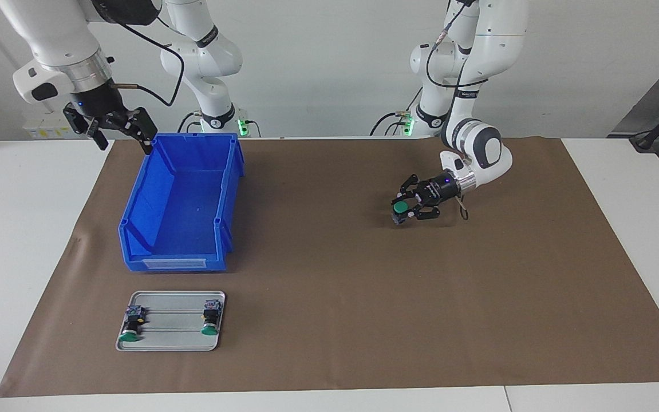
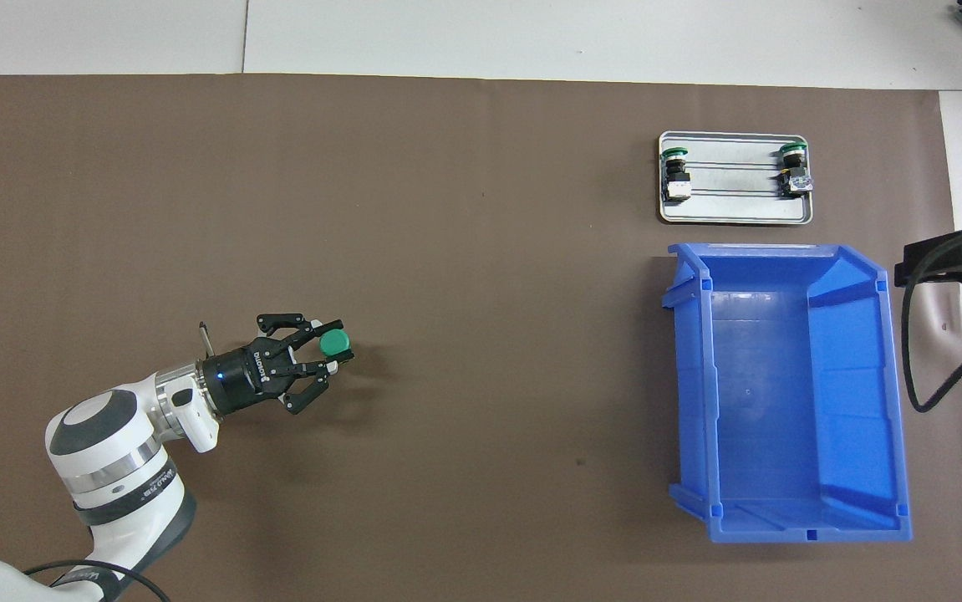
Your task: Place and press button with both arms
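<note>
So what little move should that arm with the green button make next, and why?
Probably open its fingers and let go. The left gripper is shut on the button low at the brown mat, cap up, so it looks almost set down. The right gripper, open, waits up by the blue bin and would then press it.

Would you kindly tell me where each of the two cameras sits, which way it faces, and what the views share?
Facing view: high across the table, facing the robots; both white arms show, the left gripper holding a green-capped black push-button low over the brown mat, the right gripper open above the blue plastic bin.
Overhead view: above the robots' end, looking steeply down; the left arm and left gripper show, plus part of the right gripper.
Shared: the held button, bin, and silver metal tray with two buttons.
</note>
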{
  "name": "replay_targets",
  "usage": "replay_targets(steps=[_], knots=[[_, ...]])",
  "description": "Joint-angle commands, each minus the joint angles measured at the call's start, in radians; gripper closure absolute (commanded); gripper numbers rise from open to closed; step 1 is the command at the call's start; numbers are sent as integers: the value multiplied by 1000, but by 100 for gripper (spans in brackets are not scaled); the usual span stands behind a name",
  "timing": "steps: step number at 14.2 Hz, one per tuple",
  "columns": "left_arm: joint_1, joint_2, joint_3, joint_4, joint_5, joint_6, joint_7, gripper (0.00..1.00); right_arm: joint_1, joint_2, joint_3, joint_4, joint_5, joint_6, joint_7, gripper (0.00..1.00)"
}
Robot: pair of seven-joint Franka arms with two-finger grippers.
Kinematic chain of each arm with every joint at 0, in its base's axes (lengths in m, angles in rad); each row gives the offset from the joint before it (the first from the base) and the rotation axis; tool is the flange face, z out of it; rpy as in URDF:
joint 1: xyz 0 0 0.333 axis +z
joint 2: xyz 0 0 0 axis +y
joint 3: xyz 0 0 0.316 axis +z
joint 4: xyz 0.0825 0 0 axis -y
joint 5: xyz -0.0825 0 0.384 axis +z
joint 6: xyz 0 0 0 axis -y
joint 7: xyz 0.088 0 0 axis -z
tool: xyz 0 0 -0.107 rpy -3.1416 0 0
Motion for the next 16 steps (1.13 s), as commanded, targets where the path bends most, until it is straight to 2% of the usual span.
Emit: replay_targets(steps=[1, 3, 6, 9, 10, 11, 12, 16], knots=[[51, -17, 0, -60, -29, -116, 71, 100, -7, -17, 3, -21, 23, 2, -21, 0], [65, -18, 2, -80, -29, -132, 96, 100, -7, -17, 3, -21, 23, 3, -21, 0], [68, 49, 0, -81, -31, -186, 190, 100, -7, -17, 3, -22, 23, 3, -21, 0], [102, 54, 4, -69, -31, -178, 189, 100, -7, -19, 3, -29, 23, 3, -21, 0], [104, 55, 4, -68, -31, -171, 189, 60, -7, -20, 3, -29, 23, 3, -21, 0], [104, 57, 4, -58, -31, -171, 183, 34, -7, -20, 3, -35, 23, 8, -20, 0], [104, 57, 4, -55, -29, -167, 166, 29, -7, -23, 3, -38, 23, 13, -20, 0], [101, 55, 5, -55, -26, -125, 156, 27, -9, -28, 3, -45, 23, 13, -21, 0]])
